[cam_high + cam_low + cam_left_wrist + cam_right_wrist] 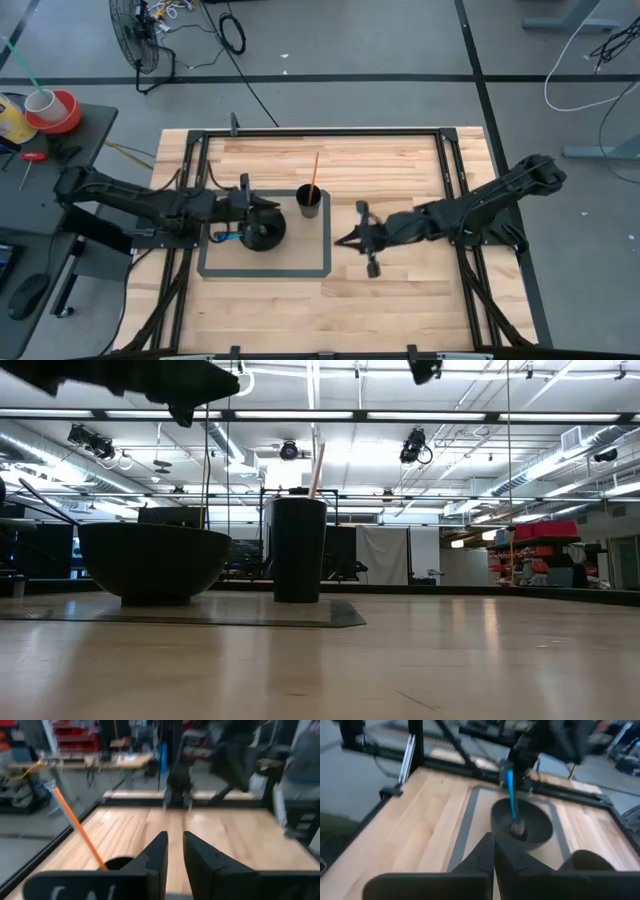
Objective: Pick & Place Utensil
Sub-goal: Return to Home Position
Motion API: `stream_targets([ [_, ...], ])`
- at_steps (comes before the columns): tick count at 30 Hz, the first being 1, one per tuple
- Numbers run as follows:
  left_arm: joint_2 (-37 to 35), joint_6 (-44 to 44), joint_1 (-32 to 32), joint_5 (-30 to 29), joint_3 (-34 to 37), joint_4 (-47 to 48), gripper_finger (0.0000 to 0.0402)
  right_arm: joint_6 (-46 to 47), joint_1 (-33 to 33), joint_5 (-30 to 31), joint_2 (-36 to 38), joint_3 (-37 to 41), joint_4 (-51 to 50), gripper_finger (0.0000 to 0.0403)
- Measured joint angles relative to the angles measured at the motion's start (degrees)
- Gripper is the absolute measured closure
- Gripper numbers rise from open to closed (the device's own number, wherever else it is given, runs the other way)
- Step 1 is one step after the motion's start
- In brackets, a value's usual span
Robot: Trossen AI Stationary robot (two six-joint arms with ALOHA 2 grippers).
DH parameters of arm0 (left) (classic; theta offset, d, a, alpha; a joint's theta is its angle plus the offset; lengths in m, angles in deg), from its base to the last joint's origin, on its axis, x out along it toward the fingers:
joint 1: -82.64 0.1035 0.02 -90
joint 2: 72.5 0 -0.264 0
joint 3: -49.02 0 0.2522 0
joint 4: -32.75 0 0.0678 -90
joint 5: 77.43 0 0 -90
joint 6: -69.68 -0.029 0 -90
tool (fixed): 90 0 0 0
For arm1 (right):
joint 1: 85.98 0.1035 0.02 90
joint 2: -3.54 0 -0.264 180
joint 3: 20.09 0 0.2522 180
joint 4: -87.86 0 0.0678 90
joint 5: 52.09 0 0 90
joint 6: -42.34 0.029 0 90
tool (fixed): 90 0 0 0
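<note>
A black bowl (264, 233) and a black cup (309, 202) stand on a grey-bordered mat (265, 272). An orange stick (316, 170) stands tilted in the cup. A blue-handled spoon (511, 800) lies with its head inside the bowl (522, 825), and its handle leans out over the rim on the left side (224, 238). My left gripper (175, 845) hovers above the bowl's far rim (256, 207), fingers a narrow gap apart and empty. My right gripper (493, 845) is shut and empty, just right of the mat (338, 241).
A black frame (320, 131) runs round the wooden table. Bare wood lies on the near side of the mat and far of the cup. Off the table to the left stands a side table with a red bowl with a white cup in it.
</note>
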Motion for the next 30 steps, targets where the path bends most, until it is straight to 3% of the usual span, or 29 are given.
stream_targets([
  [3,-2.93,-0.95,3.17,3.97,5.30,-7.69,0.0353,0.15,-1.20,-1.06,5.91,5.85,4.92,0.0383],
  [6,-8.27,-1.22,6.76,5.34,7.83,-8.21,0.0366,0.05,-1.85,-1.11,13.49,12.16,9.10,0.0367],
  [13,-23.58,0.08,13.47,12.26,8.78,1.16,0.0391,0.15,-4.46,-1.18,31.56,23.04,9.66,0.0370],
  [18,-31.75,0.38,14.32,13.54,8.91,8.88,0.0398,2.81,-8.02,-7.41,42.30,25.83,4.68,0.0388],
  [30,-39.02,2.28,14.31,16.42,17.98,5.57,0.0396,8.64,-13.77,-13.51,60.34,37.77,2.48,0.0399],
])
